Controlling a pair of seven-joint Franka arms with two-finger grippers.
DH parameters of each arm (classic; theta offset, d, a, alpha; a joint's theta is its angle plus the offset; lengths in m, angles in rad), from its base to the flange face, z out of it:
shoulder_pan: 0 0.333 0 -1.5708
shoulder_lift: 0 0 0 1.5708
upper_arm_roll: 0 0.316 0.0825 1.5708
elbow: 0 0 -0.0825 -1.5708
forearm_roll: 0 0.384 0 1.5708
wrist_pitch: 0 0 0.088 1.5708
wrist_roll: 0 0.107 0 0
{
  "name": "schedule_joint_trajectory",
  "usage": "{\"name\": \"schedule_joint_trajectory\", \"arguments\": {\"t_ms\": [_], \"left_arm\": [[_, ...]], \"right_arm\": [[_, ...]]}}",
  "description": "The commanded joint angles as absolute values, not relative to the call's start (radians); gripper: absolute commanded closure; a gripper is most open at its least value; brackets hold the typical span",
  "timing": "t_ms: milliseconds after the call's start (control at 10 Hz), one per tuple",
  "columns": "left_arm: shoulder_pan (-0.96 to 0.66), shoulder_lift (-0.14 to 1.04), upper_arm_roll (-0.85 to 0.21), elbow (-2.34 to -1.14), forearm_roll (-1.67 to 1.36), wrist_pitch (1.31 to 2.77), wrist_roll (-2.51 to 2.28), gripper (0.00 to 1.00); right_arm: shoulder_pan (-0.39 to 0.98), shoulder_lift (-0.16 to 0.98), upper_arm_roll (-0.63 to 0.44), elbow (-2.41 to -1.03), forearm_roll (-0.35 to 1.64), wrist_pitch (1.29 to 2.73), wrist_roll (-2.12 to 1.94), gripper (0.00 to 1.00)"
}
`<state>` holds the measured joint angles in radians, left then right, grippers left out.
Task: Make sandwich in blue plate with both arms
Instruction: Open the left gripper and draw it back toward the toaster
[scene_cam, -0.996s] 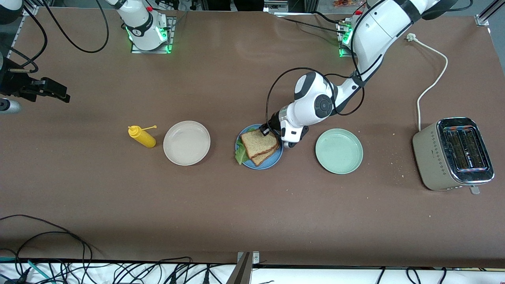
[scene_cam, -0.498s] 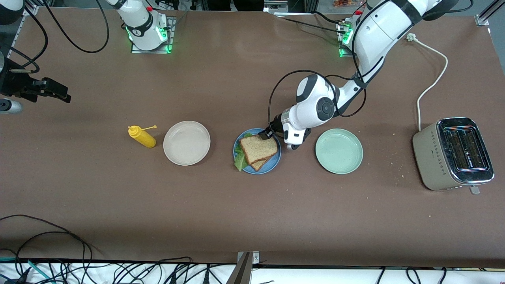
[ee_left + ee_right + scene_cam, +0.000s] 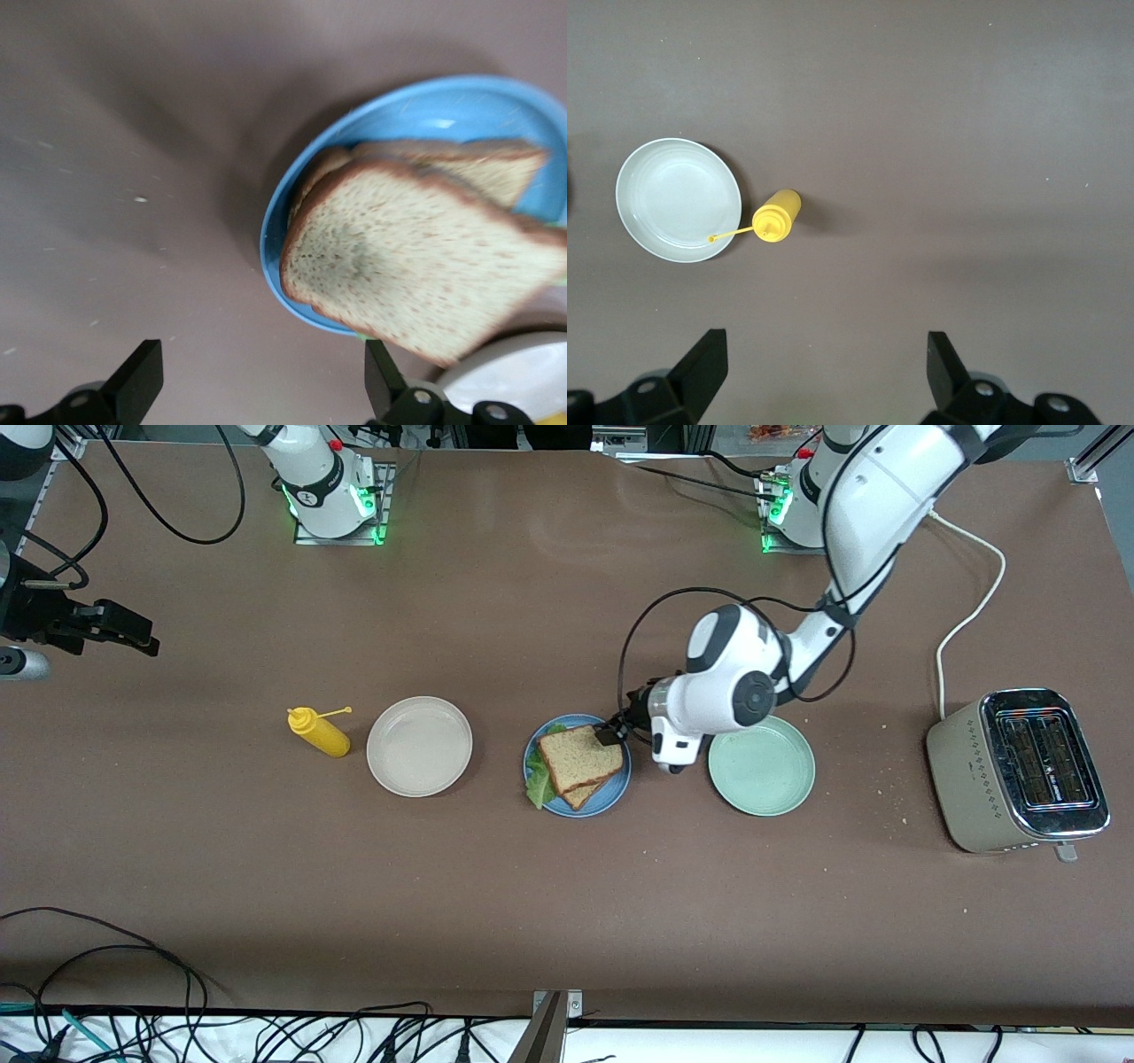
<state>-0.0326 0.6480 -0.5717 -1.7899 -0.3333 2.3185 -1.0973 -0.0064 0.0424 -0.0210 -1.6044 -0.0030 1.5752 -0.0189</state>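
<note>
Altogether three round plates stood in a row on the brown table (image 3: 567, 921): a beige shallow plate (image 3: 419, 746), a matte medium-blue plate with a low rim (image 3: 620, 784) and a pale green plate (image 3: 762, 764). On the blue one lay the sandwich (image 3: 578, 762) — two slices of brown wholegrain bread, stacked askew, with one ruffled green lettuce leaf (image 3: 537, 781) poking out at the edge toward the right arm's end. One yellow squeeze bottle (image 3: 319, 732) lay beside the beige plate, toward the right arm's end of the table, and one grey-beige two-slot toaster (image 3: 1019, 771) stood near the edge at the left arm's end, its white cord (image 3: 970, 602) trailing up the table.

Bare table stretched wide between the row of plates and the edge nearest the front camera, and between the plates and the arm bases.

The left gripper (image 3: 617, 730) hung over the blue plate's rim at the top slice's corner, jaws spread wide and holding nothing — in the left wrist view its black fingers (image 3: 133, 385) stood clear of the bread. The right gripper (image 3: 106, 631) waited up near the table's edge at the right arm's end, jaws wide apart, empty, over bare table.
</note>
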Motion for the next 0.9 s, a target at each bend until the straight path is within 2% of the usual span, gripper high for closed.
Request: {"name": "schedule_joint_trajectory", "arguments": {"t_ms": [0,398,796], "left_arm": [[0.066,0.436,-0.574,-1.795,-0.184,2.108,-1.108,0.0],[0.2,0.351,-0.569,-1.639,-0.043,1.768,-0.923,0.0],[0.362,0.337,-0.568,-1.542,0.018,1.663,-0.634,0.0]], "right_arm": [[-0.003,0.049,-0.02,-1.583,0.015,1.566,-0.035,0.0],[-0.002,0.049,-0.015,-1.583,0.017,1.568,-0.034,0.0],[-0.003,0.054,-0.017,-1.583,0.015,1.568,-0.035,0.0]]}}
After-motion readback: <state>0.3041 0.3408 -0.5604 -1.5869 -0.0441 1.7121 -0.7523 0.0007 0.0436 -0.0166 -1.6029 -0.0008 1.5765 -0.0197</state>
